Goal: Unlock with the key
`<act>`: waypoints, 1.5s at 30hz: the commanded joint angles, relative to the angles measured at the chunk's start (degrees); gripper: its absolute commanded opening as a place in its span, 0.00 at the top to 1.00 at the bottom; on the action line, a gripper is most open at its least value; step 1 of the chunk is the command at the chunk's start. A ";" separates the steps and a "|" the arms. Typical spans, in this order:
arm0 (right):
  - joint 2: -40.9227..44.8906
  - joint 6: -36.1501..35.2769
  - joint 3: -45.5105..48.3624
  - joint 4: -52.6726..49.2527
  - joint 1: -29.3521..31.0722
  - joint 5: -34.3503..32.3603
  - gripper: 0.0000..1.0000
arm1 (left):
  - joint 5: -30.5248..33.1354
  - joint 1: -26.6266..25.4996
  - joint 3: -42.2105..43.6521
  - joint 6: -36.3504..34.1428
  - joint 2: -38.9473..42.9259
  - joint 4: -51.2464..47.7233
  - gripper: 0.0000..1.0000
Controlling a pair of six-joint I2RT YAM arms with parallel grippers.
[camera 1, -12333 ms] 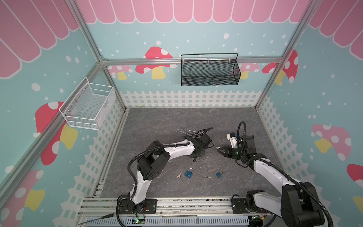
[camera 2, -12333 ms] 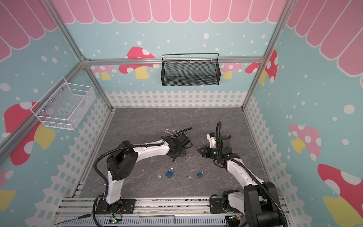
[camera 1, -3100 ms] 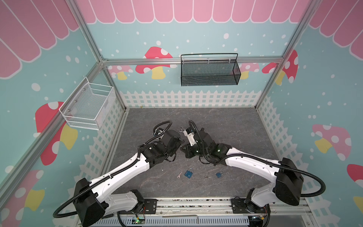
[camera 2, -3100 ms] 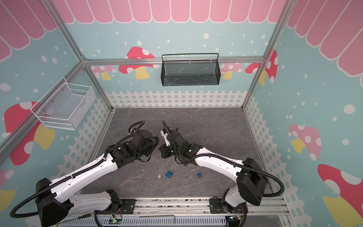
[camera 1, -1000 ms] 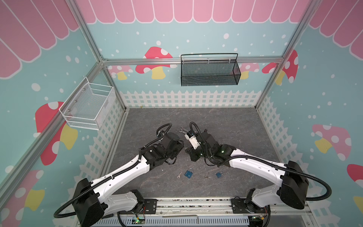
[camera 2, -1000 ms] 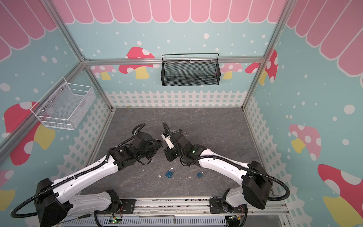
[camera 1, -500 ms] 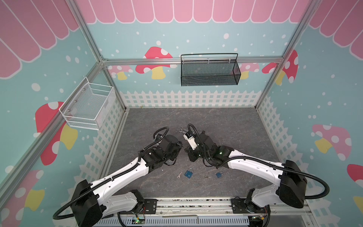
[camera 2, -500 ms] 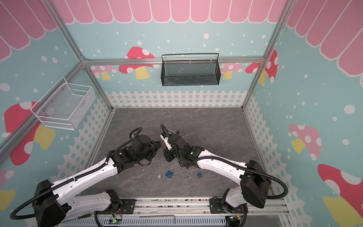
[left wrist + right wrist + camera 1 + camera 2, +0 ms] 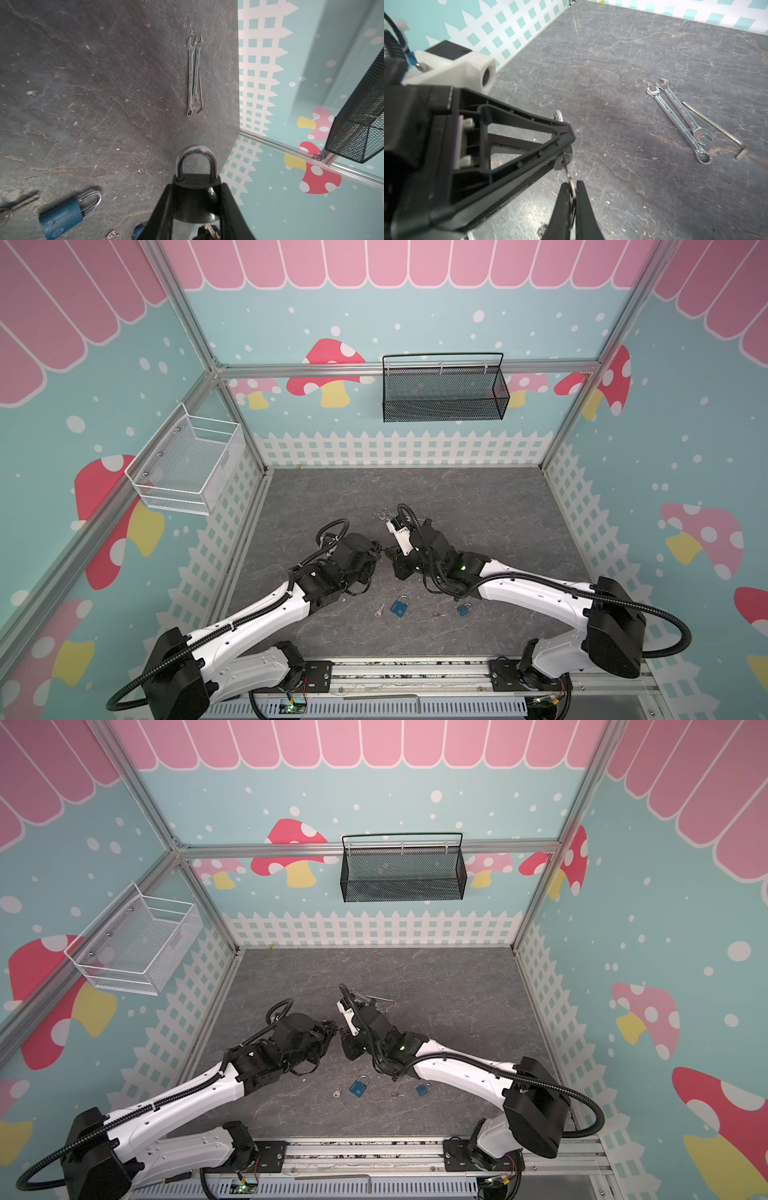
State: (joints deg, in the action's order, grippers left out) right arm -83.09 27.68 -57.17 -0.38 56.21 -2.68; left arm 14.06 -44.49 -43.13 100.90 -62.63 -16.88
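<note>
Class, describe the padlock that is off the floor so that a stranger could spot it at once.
Start at the grey stone-patterned floor, then follow the left arm to its tip. The padlock sits clamped in the left pincer, silver shackle pointing outward. Unlike the two blue padlocks lying on the floor, its body is dark.

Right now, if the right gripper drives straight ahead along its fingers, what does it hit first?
Likely the black padlock clamped in the left gripper. The key pinched in the right gripper reaches the lock's underside, apparently at the keyhole; depth is unclear.
</note>
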 commanded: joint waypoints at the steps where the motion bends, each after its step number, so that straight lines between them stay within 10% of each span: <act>1: 1.28 1.59 0.27 17.26 1.98 2.86 1.00 | -7.38 -2.68 1.46 2.76 1.29 2.04 1.00; 45: 1.57 -5.62 7.60 24.69 7.56 -6.41 1.00 | 6.23 0.90 -1.75 6.61 7.10 5.33 1.00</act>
State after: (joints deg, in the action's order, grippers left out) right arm -82.67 23.94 -50.15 21.54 60.99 -12.14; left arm 18.72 -43.88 -42.48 106.94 -55.53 -14.02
